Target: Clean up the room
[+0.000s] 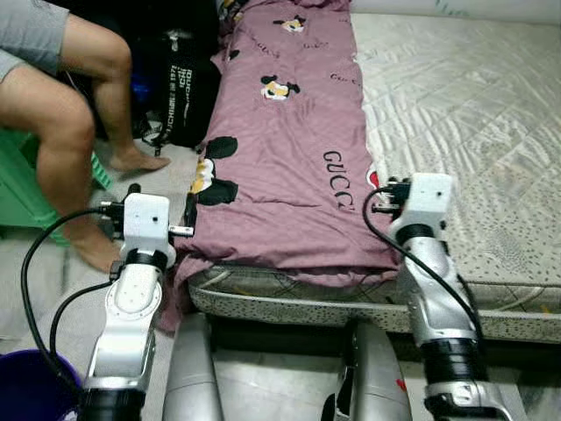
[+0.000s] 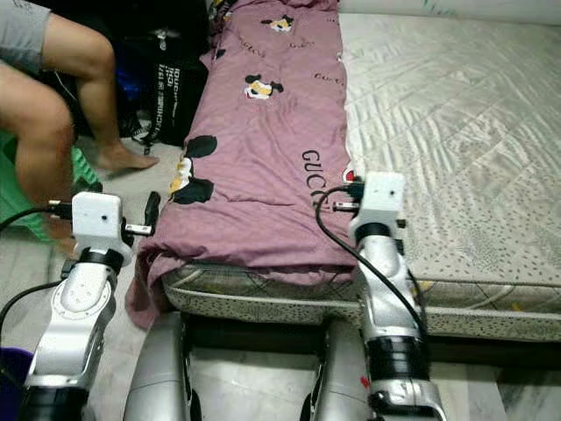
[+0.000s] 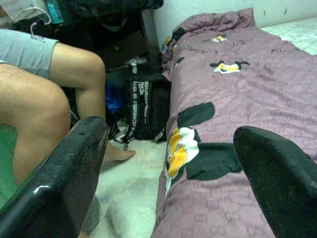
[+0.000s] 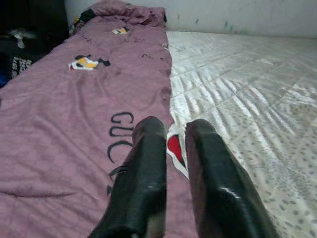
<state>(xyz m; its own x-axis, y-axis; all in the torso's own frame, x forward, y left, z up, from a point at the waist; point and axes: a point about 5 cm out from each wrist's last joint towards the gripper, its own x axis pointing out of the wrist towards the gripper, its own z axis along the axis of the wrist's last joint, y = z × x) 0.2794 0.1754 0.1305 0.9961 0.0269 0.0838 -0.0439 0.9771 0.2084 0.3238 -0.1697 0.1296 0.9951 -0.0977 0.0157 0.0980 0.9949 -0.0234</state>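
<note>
Quilt: a mauve printed cover is laid lengthwise down the left strip of the mattress, from 12 to 6 o'clock; its near-left corner hangs over the edge toward the floor, likely the part a tidy-up would need squared.
Left gripper: held at 8 o'clock by that drooping corner, fingers spread wide, clamped on nothing, apparently lined up with the edge.
Right gripper: poised at 4 o'clock over the quilt's right hem, fingers nearly together with a narrow gap; no cloth is pinched.
Person: seated at 10 o'clock, bare legs close beside the left arm, crowding its swing.
Bag: black, on the floor at 11 o'clock against the bed.
</note>
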